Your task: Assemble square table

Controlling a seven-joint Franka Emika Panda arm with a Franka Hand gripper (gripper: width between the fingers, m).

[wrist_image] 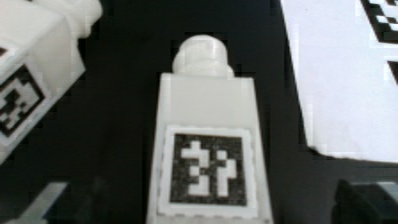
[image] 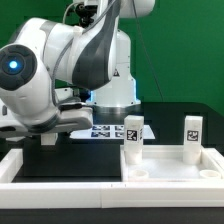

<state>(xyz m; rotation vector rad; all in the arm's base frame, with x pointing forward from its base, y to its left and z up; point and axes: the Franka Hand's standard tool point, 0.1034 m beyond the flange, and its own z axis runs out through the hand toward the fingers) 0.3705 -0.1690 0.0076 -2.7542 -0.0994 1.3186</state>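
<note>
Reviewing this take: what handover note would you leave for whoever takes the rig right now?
Gripper: open, over the lying leg, not gripping it.
Top: on the exterior view's right, with first upright leg and second upright leg at its far corners.
Fourth leg: beside the lying leg.
Done: two legs placed; how tight they are cannot be told.
Left: fit two legs at the near corners.

A white leg (wrist_image: 210,130) lies on the black tabletop (wrist_image: 121,110), tag facing up, between the tool's (wrist_image: 210,208) spread fingers; another tagged piece (wrist_image: 32,70) sits beside it.
</note>
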